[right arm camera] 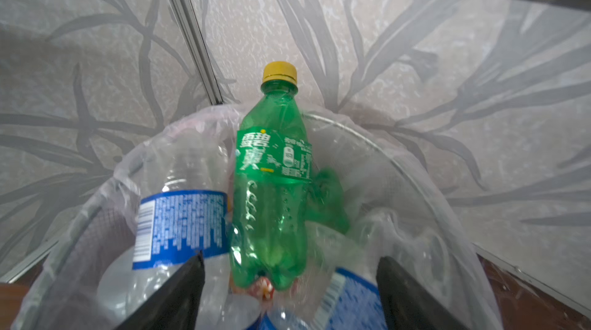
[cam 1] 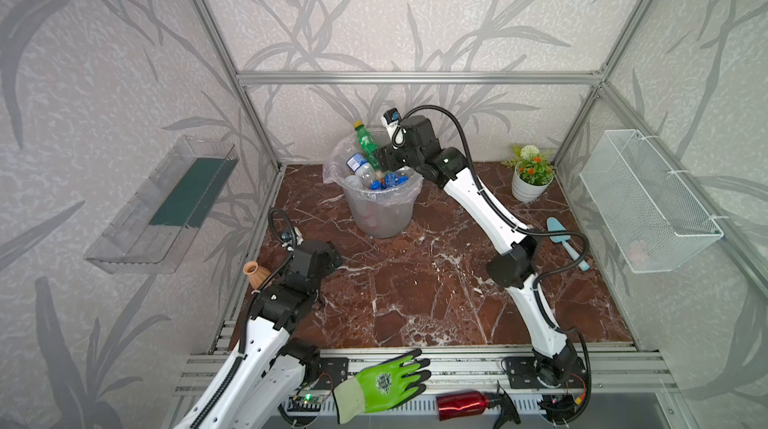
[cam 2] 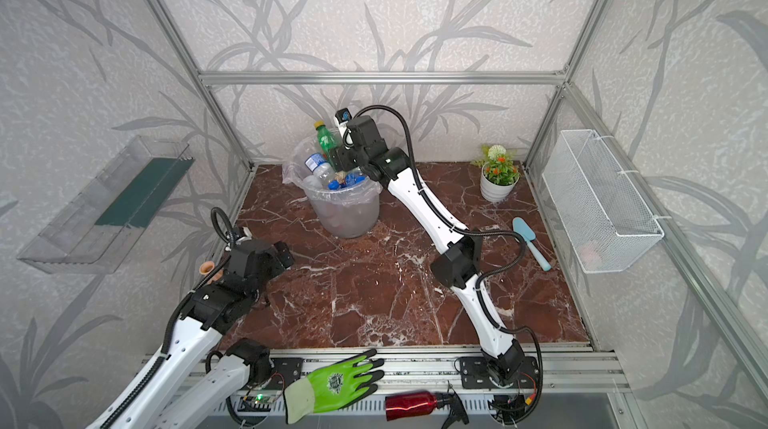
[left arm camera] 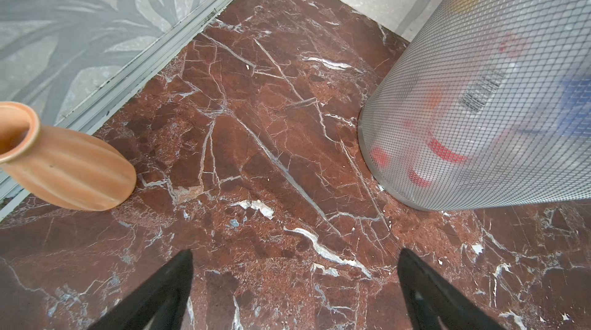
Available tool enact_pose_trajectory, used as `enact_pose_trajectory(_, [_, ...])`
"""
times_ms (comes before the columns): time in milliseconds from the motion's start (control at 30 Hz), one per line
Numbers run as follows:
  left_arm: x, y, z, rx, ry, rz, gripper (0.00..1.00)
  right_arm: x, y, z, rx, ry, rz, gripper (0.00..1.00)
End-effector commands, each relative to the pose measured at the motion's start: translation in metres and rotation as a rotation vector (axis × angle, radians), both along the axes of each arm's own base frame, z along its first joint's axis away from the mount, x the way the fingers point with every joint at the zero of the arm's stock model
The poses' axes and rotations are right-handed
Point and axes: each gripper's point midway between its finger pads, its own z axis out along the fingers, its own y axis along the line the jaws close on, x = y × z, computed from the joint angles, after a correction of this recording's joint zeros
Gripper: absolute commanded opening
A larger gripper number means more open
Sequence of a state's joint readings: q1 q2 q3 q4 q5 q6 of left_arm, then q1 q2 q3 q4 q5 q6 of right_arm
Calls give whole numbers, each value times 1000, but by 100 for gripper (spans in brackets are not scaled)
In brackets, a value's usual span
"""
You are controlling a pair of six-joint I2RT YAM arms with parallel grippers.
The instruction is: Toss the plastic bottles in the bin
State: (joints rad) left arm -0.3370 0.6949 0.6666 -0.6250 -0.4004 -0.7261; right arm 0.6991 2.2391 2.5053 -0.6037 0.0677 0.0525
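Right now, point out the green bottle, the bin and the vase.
green bottle [right arm camera: 271, 155], right wrist view, on its label.
bin [cam 1: 380, 215], in a top view, on its front wall.
vase [left arm camera: 73, 168], left wrist view, on its ribbed body.

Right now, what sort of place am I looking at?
Probably a robot test booth: an aluminium frame with leaf wallpaper, two robot arms mounted on a front rail, and a bin of plastic bottles.

The bottle [right arm camera: 271, 184] is green (yellow cap [right arm camera: 279, 72]), the bin [cam 1: 380, 215] grey — the tabletop [cam 1: 415, 281] red-brown, white-veined.
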Motion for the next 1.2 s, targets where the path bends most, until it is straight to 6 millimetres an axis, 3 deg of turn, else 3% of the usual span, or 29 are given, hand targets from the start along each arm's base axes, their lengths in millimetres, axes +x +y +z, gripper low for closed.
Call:
enact_pose_trajectory(0, [-2, 7, 4, 19, -1, 28, 99, -28, -34, 110, 152, -230, -39, 88])
enact_pose_trajectory(133, [1, 4, 3, 14, 1, 20, 99, -45, -53, 125, 163, -267, -59, 94])
enact_pose_trajectory(267, [4, 2, 1, 10, 10, 15, 99, -49, -77, 124, 130, -299, -111, 97])
enact_pose_trajectory(400, [5, 4, 2, 21, 7, 26, 99, -54, -109, 112, 117, -311, -166, 99])
enact_pose_trajectory(467, [6, 8, 4, 40, -3, 43, 99, -58, -132, 95, 117, -308, -196, 100])
enact_pose_trajectory(600, [9, 14, 8, 79, -19, 62, 99, -68, -188, 46, 100, -277, -280, 99])
enact_pose_trajectory(867, [22, 24, 11, 171, -42, 112, 99, -113, -337, -88, 7, -217, -581, 99])
enact_pose_trajectory(1033, [29, 37, 13, 267, -34, 173, 99, -141, -385, -158, -24, -217, -670, 99])
enact_pose_trajectory(1167, [35, 42, 24, 361, -46, 163, 99, -146, -388, -191, -27, -210, -667, 99])
